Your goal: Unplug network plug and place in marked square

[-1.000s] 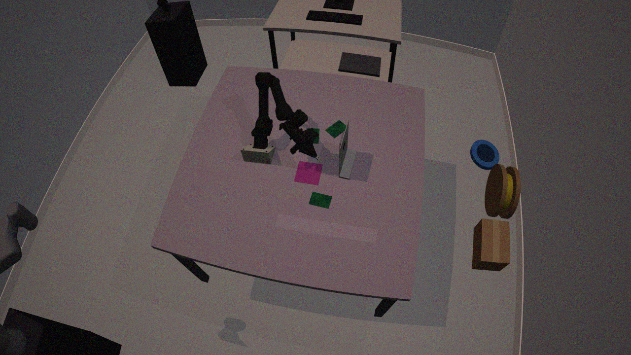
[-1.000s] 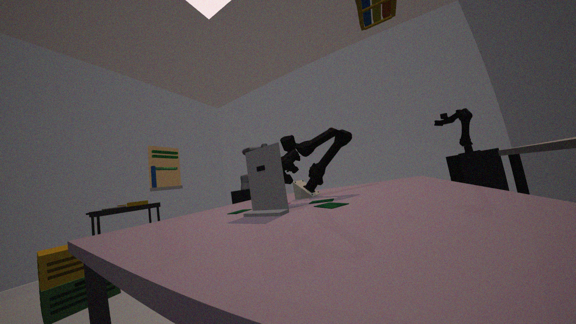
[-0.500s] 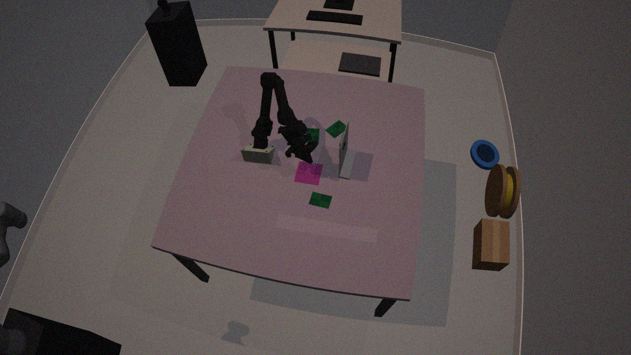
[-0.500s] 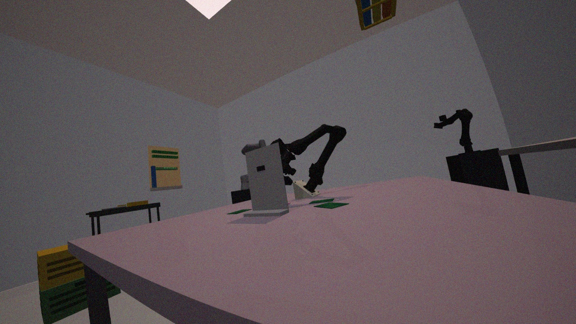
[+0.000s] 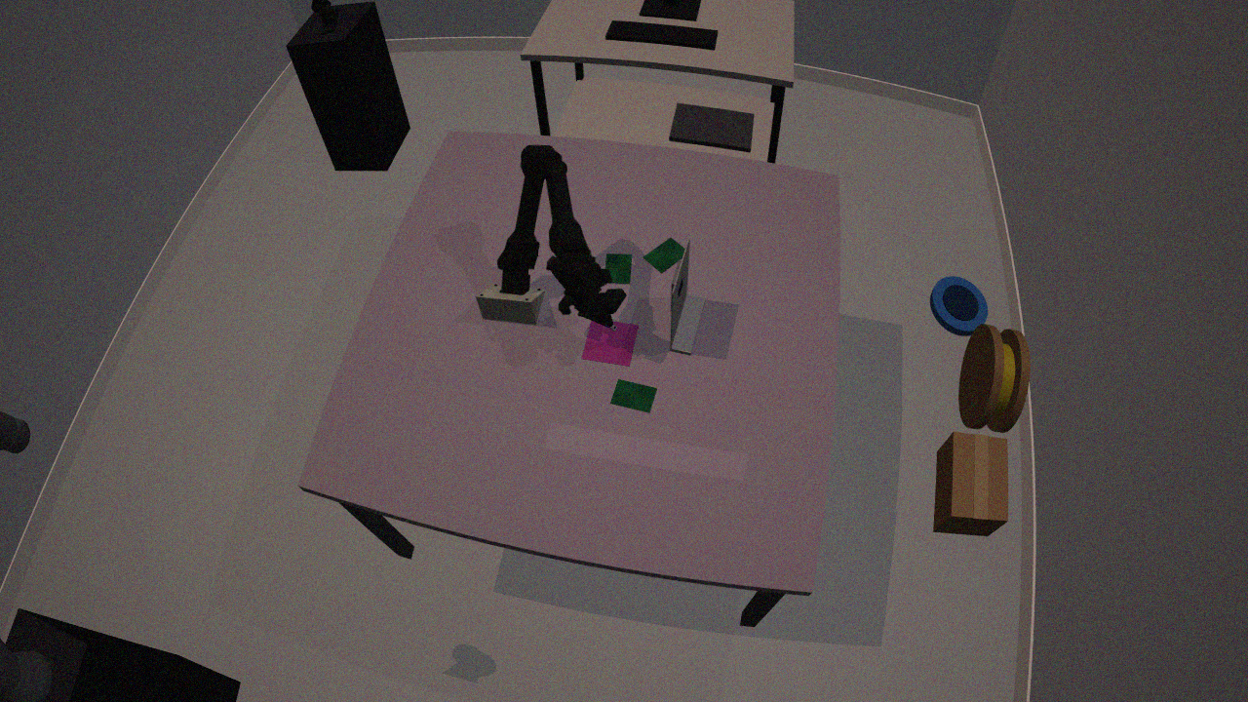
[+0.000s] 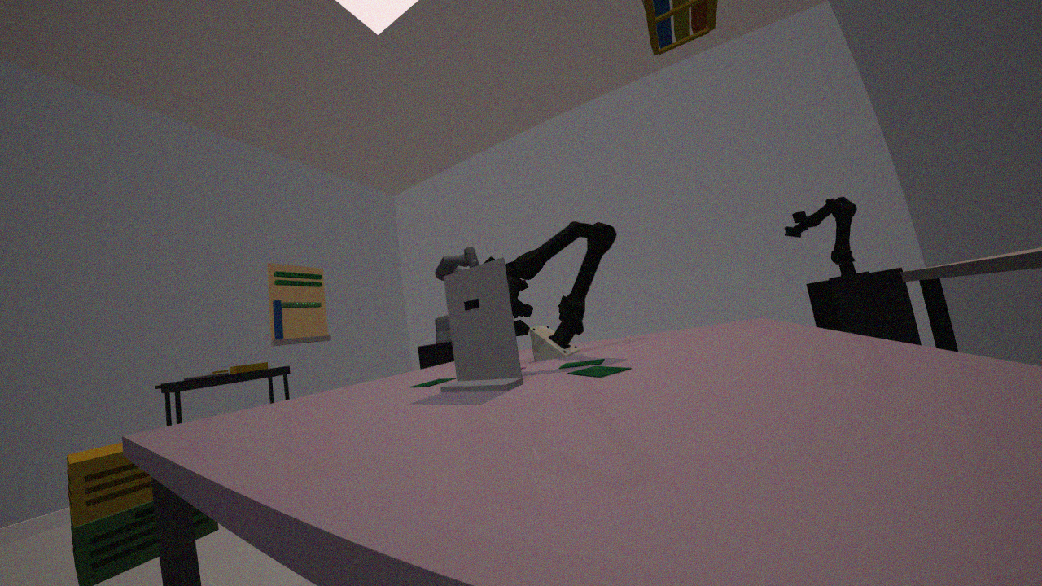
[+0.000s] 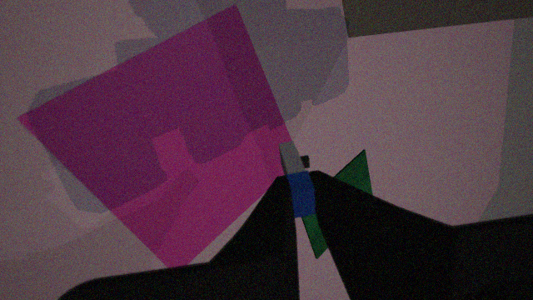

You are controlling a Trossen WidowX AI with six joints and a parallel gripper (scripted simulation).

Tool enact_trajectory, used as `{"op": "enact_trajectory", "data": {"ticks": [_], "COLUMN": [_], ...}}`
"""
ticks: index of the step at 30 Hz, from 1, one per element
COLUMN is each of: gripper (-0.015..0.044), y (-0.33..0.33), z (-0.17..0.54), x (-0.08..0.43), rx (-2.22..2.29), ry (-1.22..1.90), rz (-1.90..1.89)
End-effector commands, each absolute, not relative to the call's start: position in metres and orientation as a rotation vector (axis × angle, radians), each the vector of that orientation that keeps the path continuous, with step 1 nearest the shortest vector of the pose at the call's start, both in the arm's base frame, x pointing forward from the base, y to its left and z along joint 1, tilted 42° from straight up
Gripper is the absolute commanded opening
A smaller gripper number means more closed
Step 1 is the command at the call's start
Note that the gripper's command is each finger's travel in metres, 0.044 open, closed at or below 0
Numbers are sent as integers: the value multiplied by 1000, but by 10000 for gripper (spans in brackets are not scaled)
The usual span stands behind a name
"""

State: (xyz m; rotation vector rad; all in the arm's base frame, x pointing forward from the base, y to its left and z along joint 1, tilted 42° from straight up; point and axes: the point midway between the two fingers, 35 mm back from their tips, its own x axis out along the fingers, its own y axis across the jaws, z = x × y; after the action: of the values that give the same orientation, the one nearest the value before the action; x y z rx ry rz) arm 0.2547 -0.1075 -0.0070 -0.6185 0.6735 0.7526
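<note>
The network plug (image 7: 301, 193), blue with a grey front part, is between the fingertips of my gripper (image 7: 298, 183) (image 5: 613, 325) in the wrist view. My gripper is shut on it, and the plug is out of the socket, above the table. The marked square (image 7: 179, 96) (image 5: 607, 346) is magenta and lies flat on the table, just beyond and left of the plug in the wrist view. The upright grey panel (image 5: 680, 292) (image 6: 484, 327) stands apart from the gripper, to its right in the top view. In the exterior view the panel hides the plug and part of the gripper.
One green patch (image 5: 633, 395) (image 7: 356, 172) lies on the pink table (image 5: 488, 453) in front of the magenta square. Two more green patches, one here (image 5: 618, 267) and another (image 5: 665, 253), lie behind, near the panel. The arm's pale base (image 5: 510, 308) is left of the square.
</note>
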Motion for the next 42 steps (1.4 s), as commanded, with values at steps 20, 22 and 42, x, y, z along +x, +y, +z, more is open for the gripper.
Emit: {"op": "enact_trajectory", "data": {"ticks": [20,22,42], "gripper": [0,0,0], "y": [-89,-87,-68], "z": [-31,-33,-51], "x": [258,258,256], "rx": [-619,-619,-617], "ry": [664,664,661], "rz": [759,759,759]}}
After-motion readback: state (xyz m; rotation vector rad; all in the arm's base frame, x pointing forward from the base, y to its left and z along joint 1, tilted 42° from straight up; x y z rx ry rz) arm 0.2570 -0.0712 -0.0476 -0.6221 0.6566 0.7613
